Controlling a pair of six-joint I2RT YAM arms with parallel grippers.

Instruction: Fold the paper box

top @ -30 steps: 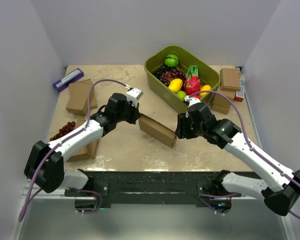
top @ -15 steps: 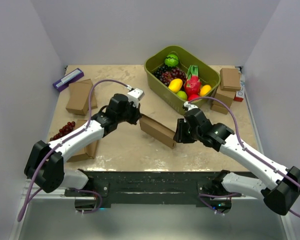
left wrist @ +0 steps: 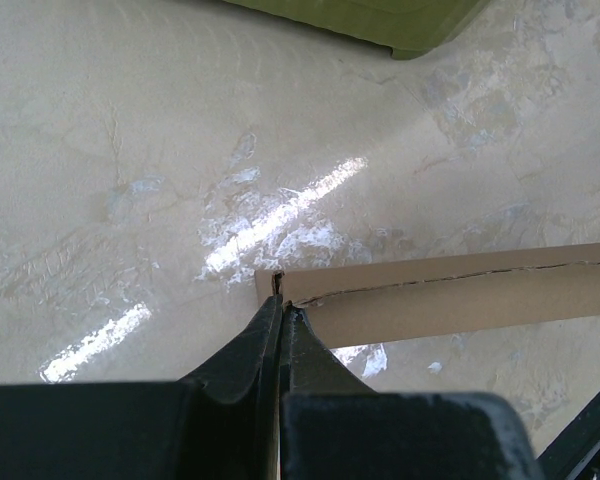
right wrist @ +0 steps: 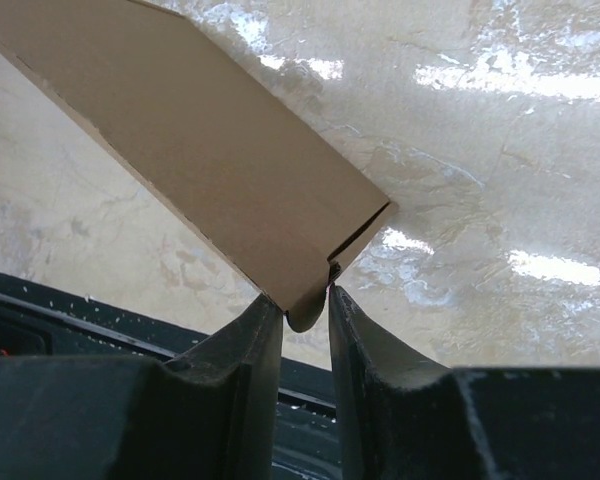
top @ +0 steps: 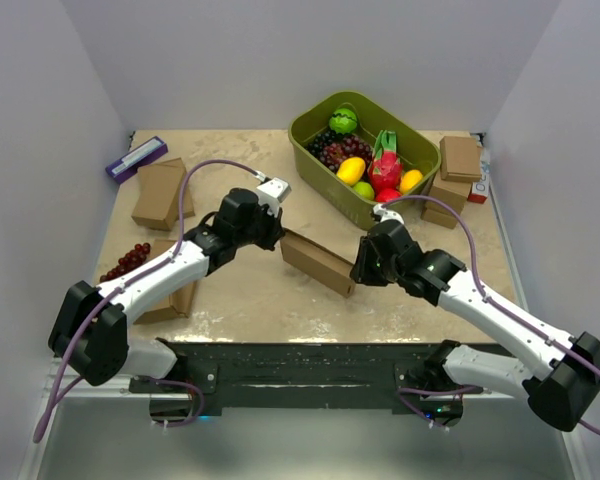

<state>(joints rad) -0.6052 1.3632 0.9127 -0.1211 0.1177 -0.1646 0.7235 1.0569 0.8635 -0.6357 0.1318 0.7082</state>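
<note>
- At table centre, the paper box [top: 317, 262] sits between both arms, slanting from far-left to near-right. Whether it rests on the table [top: 250, 300] cannot be told.
- Tool state, left gripper [left wrist: 280, 300]: jaws together, pinching only the tip of the box's far-left corner.
- Tool state, right gripper [right wrist: 305, 305]: jaws slightly apart, astride the near-right corner. Firm contact cannot be confirmed.
- Hazard: both holds are shallow. Uneven pulling or twisting would likely slip a corner free or tear the thin cardboard.
- Hazard: squeezing inward may buckle a panel off its crease.
- Obstruction: the olive-green tub [top: 320, 175] stands just behind the right arm, limiting its swing.
- Clearance: the smaller cardboard boxes [top: 160, 193] and grapes [top: 128, 260] lie well apart.
</note>
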